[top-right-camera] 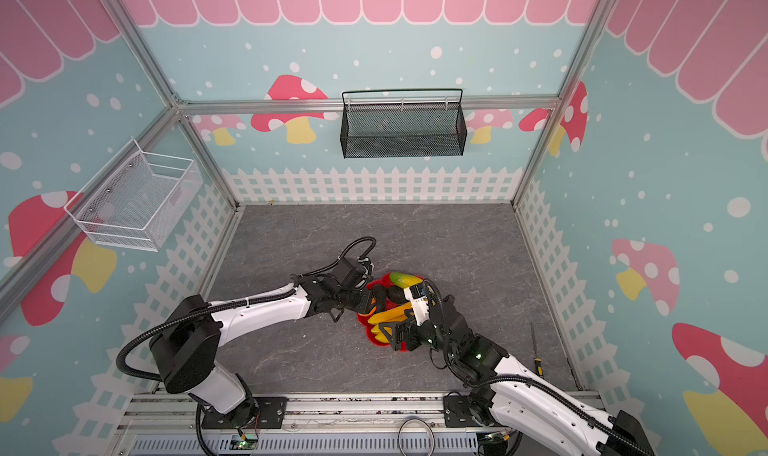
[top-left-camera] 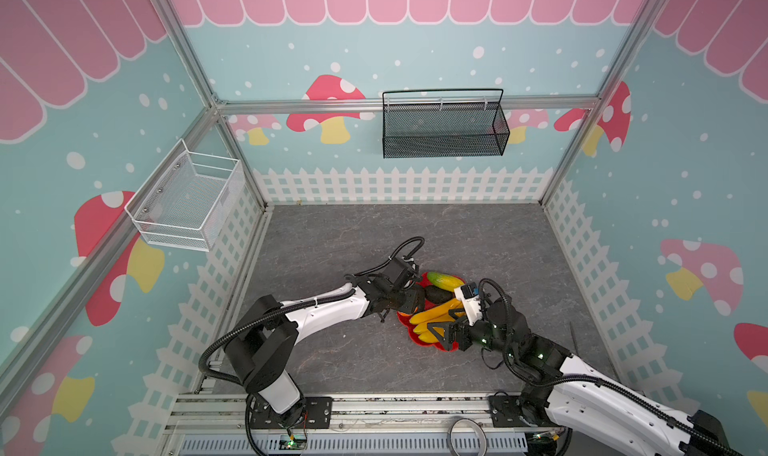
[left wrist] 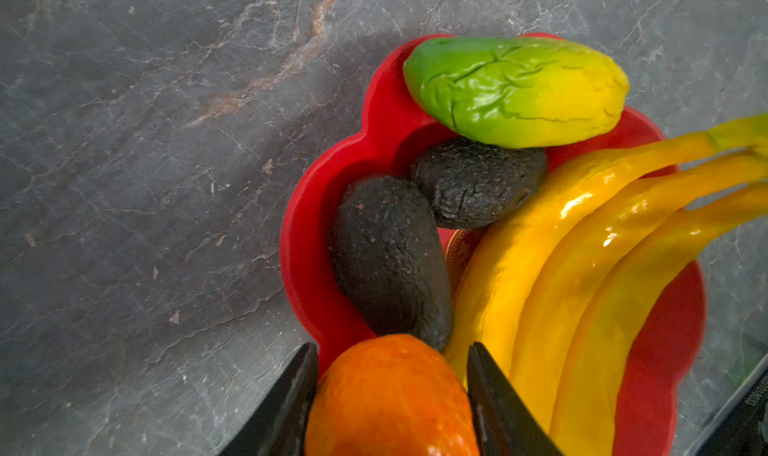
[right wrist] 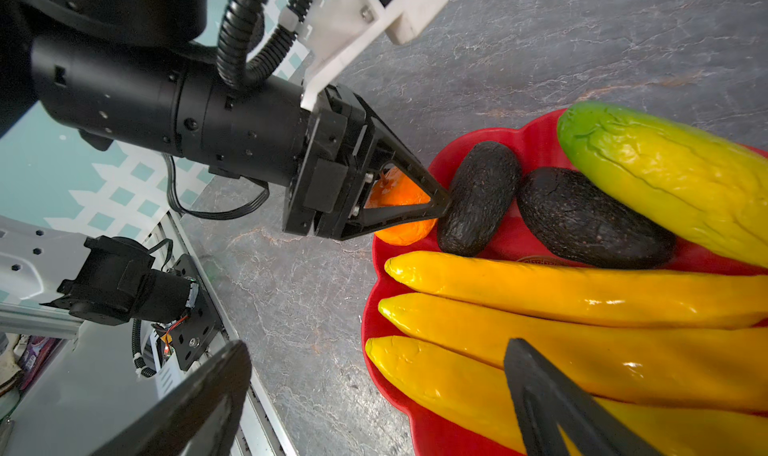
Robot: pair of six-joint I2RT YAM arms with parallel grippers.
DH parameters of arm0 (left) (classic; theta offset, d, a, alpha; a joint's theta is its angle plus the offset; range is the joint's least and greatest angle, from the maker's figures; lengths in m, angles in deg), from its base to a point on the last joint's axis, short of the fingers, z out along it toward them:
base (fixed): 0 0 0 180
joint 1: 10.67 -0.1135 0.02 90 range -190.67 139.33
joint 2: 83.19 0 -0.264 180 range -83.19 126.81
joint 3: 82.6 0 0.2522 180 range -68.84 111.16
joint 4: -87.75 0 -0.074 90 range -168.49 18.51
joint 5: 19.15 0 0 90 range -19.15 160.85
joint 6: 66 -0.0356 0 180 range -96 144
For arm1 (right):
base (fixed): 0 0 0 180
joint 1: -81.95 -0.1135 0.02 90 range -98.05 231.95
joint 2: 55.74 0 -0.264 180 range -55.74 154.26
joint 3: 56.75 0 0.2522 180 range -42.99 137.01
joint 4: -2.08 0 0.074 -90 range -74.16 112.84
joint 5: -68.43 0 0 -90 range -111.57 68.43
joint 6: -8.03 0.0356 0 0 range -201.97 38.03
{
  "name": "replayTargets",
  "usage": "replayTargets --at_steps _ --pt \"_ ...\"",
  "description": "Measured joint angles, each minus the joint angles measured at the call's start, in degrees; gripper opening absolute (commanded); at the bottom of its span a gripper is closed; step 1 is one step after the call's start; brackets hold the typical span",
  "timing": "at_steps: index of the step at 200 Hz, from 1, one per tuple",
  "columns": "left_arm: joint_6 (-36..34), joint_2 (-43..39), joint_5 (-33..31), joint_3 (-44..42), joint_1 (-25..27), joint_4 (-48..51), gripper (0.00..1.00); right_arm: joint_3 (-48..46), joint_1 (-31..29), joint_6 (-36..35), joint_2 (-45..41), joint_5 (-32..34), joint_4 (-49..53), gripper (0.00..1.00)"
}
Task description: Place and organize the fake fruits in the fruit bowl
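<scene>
The red flower-shaped fruit bowl [left wrist: 307,242] holds two dark avocados [left wrist: 386,258] [left wrist: 478,182], the oblong green-yellow fruit [left wrist: 515,88] and the yellow banana bunch [left wrist: 582,246]. My left gripper [left wrist: 392,346] is shut on the small orange [left wrist: 390,396] and holds it over the bowl's left rim, beside the nearer avocado. In the right wrist view the orange [right wrist: 401,231] shows between the left gripper's fingers [right wrist: 415,175]. My right gripper [right wrist: 378,346] stands open over the banana tips at the bowl's [right wrist: 436,433] near edge, with nothing in it. In both top views the two grippers [top-left-camera: 409,302] [top-left-camera: 442,329] flank the bowl [top-left-camera: 419,338].
A black mesh basket [top-left-camera: 444,126] hangs on the back wall and a white wire basket [top-left-camera: 187,200] on the left wall. A thin tool with a yellow handle [top-right-camera: 535,350] lies near the table's right edge. An aluminium rail [top-left-camera: 374,404] runs along the front.
</scene>
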Motion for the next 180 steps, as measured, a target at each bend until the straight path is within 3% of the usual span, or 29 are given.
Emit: replayTargets --at_steps 41,60,105,115,120,155,180 --pt "-0.59 0.37 -0.74 0.0 0.66 -0.28 0.59 -0.04 0.0 0.0 0.04 0.0 0.0 0.98" --pt "-0.72 0.37 -0.81 0.0 0.76 -0.57 0.72 -0.04 0.0 0.0 0.04 0.0 0.0 0.98" --pt "-1.6 -1.16 -1.27 0.0 0.9 -0.92 0.8 -0.04 0.0 0.0 0.04 0.07 0.0 0.98" --pt "-1.68 -2.01 -1.42 0.0 0.92 -1.05 0.89 -0.04 0.0 -0.02 0.04 0.33 0.04 0.98" --pt "-1.64 -2.6 -1.57 0.0 0.94 -1.07 0.99 -0.04 0.02 -0.02 0.04 0.52 0.13 0.98" --pt "-3.45 -10.54 -4.74 0.0 0.94 -1.4 1.0 1.73 2.05 -1.22 0.22 1.46 2.67 0.99" --pt "-5.14 -18.01 -10.58 -0.37 -0.5 -2.29 1.0 6.56 8.46 -3.87 1.42 0.37 5.55 0.99"
